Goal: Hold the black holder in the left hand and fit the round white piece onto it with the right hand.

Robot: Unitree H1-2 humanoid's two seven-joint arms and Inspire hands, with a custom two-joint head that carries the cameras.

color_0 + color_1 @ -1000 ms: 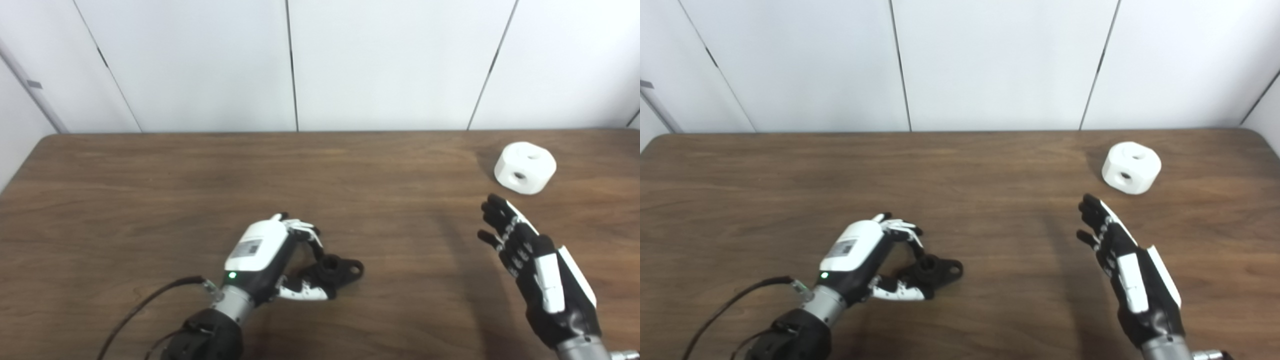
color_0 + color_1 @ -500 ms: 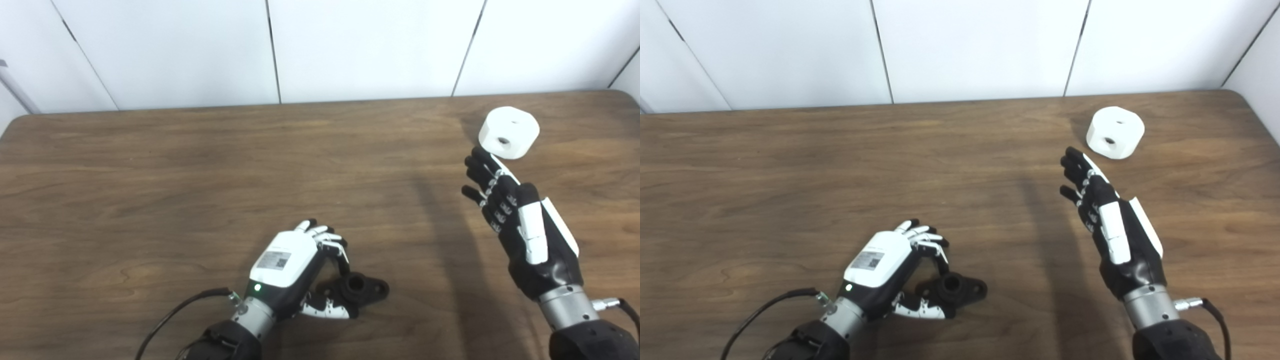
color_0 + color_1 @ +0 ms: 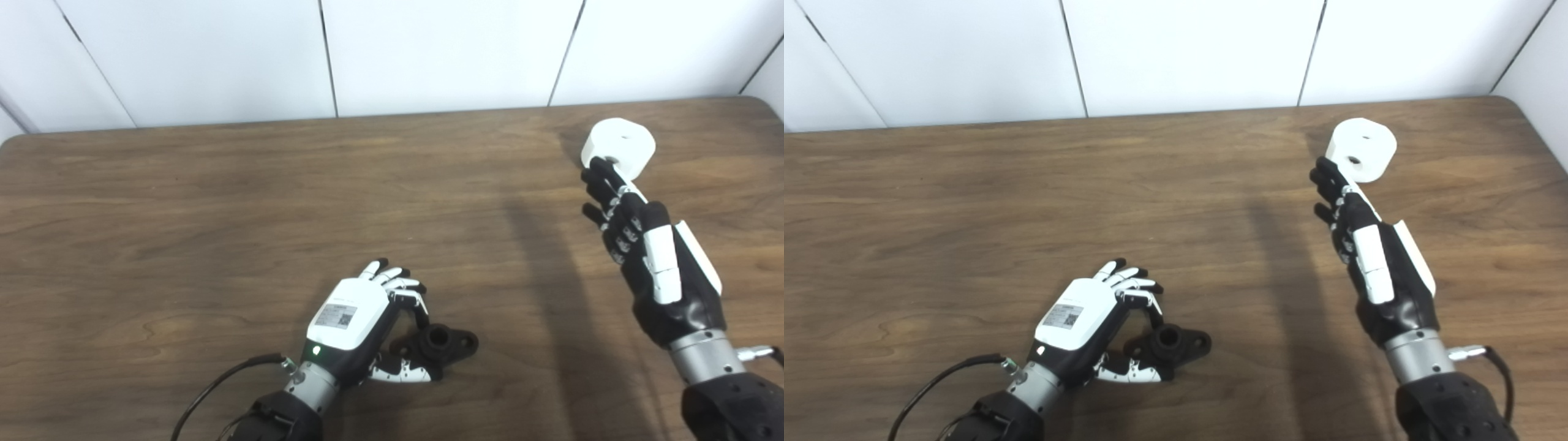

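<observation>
The black holder (image 3: pixel 446 344) lies on the wooden table (image 3: pixel 245 208) near the front, a short tube with a flat eared base. My left hand (image 3: pixel 352 318) is curled around its left side, with a finger on the tube and the thumb along its near edge. The round white piece (image 3: pixel 623 142), a thick disc with a hole in its side, sits at the far right of the table. My right hand (image 3: pixel 643 251) is open, its fingers stretched out and its fingertips (image 3: pixel 1323 174) at the near left side of the white piece. It holds nothing.
A white panelled wall (image 3: pixel 429 55) runs behind the table's far edge. The table's right corner (image 3: pixel 1513 104) lies just past the white piece. A black cable (image 3: pixel 208 392) trails from my left wrist over the front edge.
The camera has shifted, so the whole picture moved. My right hand has reached forward; its fingertips went from short of the white piece to right against it. My left hand stays on the holder.
</observation>
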